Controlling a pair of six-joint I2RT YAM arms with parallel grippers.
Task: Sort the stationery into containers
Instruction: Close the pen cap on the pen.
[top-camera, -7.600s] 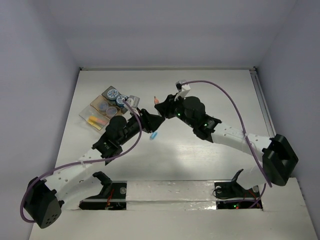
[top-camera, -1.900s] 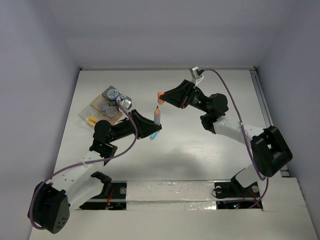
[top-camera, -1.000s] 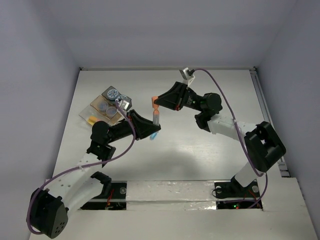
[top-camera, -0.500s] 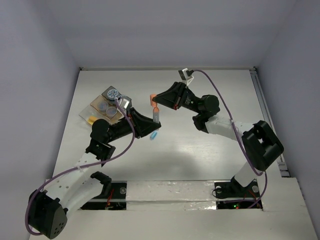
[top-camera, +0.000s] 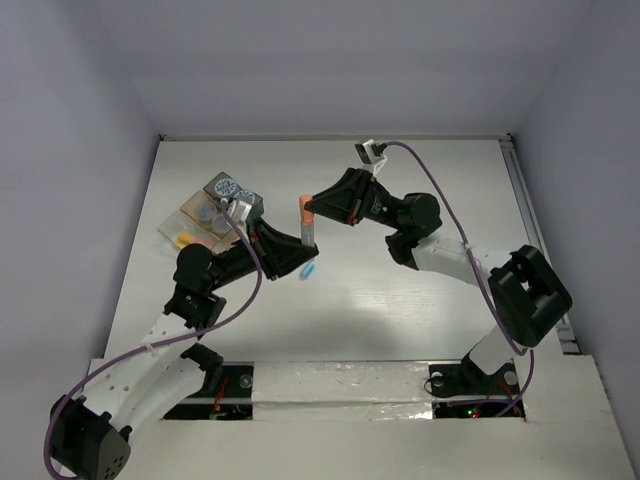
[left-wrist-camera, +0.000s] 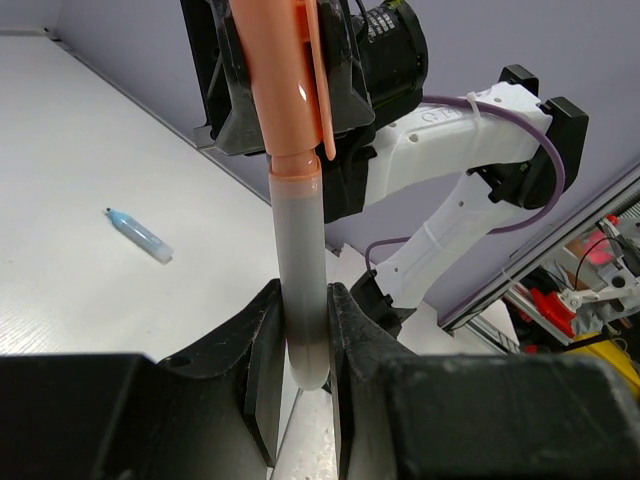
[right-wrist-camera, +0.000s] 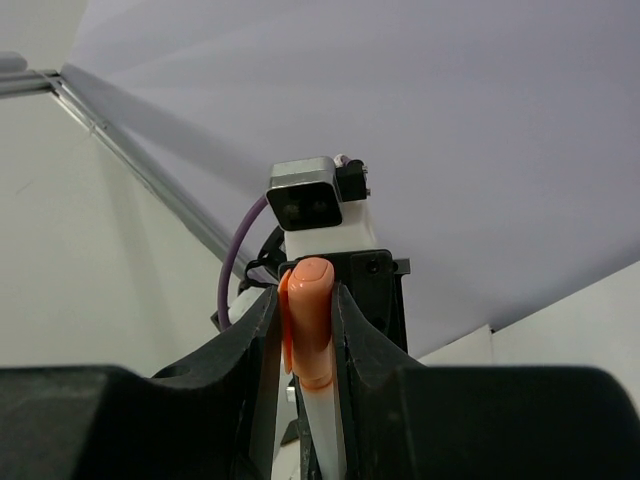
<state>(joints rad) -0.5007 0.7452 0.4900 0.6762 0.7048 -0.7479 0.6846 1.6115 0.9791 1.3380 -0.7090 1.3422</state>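
Grey pen (left-wrist-camera: 298, 270) upright, orange cap (left-wrist-camera: 282, 70) seemingly seated.

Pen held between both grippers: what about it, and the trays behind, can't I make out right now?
- Lower end of the pen: left wrist view, sunk between the left gripper's fingers; top view, too small.
- Barrel below the cap: right wrist view, mostly cut off by the bottom edge between the right gripper's fingers.
- Contents of the trays: top view, too small, partly covered by the left arm.

You have two grippers: left gripper (top-camera: 303, 245), right gripper (top-camera: 311, 208). Two pens: one orange-capped pen (top-camera: 307, 224), one blue pen (top-camera: 308, 270). One tray cluster (top-camera: 196, 224); round tubs (top-camera: 224, 186) too hidden to count.
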